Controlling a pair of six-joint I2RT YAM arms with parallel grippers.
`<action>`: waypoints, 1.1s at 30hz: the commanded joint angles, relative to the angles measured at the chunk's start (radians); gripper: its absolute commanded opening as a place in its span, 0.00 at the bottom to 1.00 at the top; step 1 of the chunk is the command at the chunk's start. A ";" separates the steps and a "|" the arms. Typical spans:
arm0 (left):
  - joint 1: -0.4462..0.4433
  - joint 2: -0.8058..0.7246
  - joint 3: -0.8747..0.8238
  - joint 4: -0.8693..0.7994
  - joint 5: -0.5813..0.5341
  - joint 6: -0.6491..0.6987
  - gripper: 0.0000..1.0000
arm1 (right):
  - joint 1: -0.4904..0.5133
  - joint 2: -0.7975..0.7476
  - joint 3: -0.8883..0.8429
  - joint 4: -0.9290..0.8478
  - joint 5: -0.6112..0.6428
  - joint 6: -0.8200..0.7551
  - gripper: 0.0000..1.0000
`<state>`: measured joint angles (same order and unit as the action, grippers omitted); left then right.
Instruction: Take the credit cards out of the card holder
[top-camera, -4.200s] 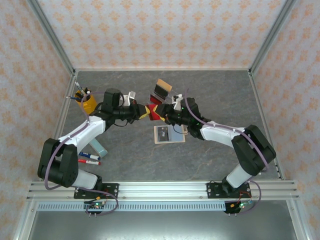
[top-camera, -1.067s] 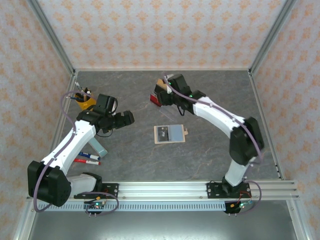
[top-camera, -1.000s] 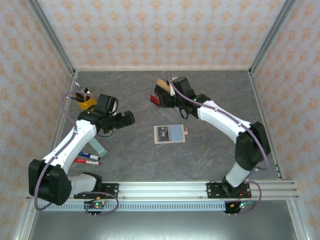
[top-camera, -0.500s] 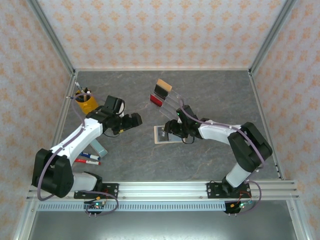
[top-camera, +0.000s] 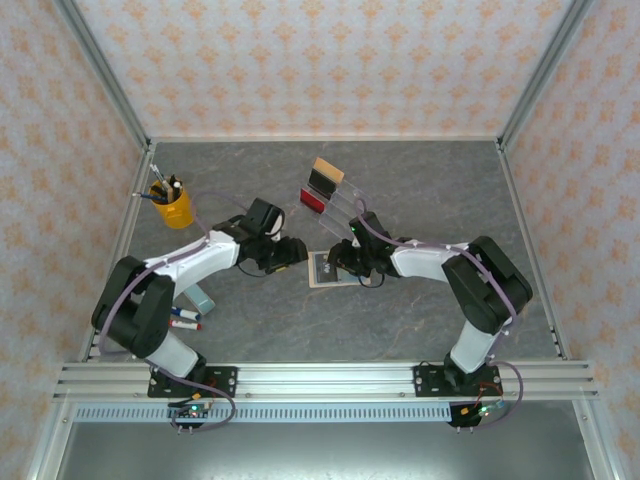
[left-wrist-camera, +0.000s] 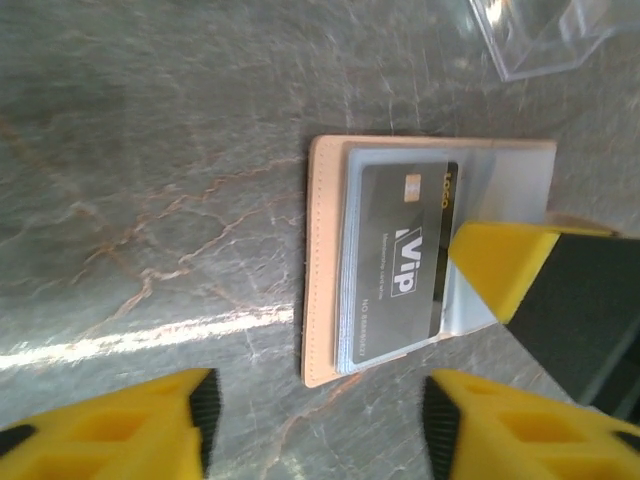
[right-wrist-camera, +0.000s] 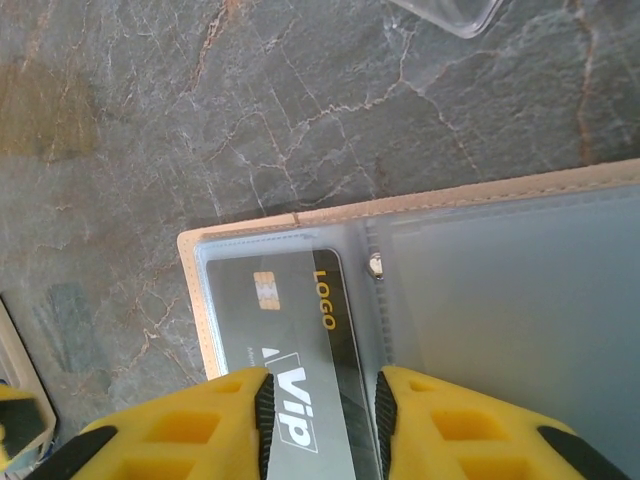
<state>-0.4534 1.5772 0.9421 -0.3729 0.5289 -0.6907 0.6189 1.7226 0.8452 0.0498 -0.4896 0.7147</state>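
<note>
Card holder (left-wrist-camera: 322, 262), tan leather, glossy grey card (left-wrist-camera: 400, 262)

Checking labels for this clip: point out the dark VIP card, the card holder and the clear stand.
dark VIP card (left-wrist-camera: 395, 270), left wrist view, its printed face.
card holder (left-wrist-camera: 322, 250), left wrist view, its tan left border.
clear stand (left-wrist-camera: 540, 42), left wrist view, its near corner.

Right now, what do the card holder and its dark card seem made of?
The card holder looks like matte tan leather or imitation, with a stitched edge and clear plastic pockets. The dark card seems smooth plastic, printed, with a gold chip.
</note>
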 joint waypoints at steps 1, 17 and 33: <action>-0.026 0.051 0.047 0.078 0.035 -0.035 0.44 | 0.004 0.009 0.020 -0.023 0.032 -0.003 0.33; -0.060 0.257 0.113 0.096 0.049 -0.052 0.10 | 0.004 0.029 0.026 -0.043 0.000 -0.030 0.26; -0.059 0.308 0.047 0.124 0.031 -0.076 0.05 | 0.004 0.035 0.029 -0.026 -0.077 -0.080 0.18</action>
<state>-0.5041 1.8374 1.0252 -0.2401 0.5953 -0.7620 0.6159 1.7462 0.8608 0.0238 -0.5255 0.6502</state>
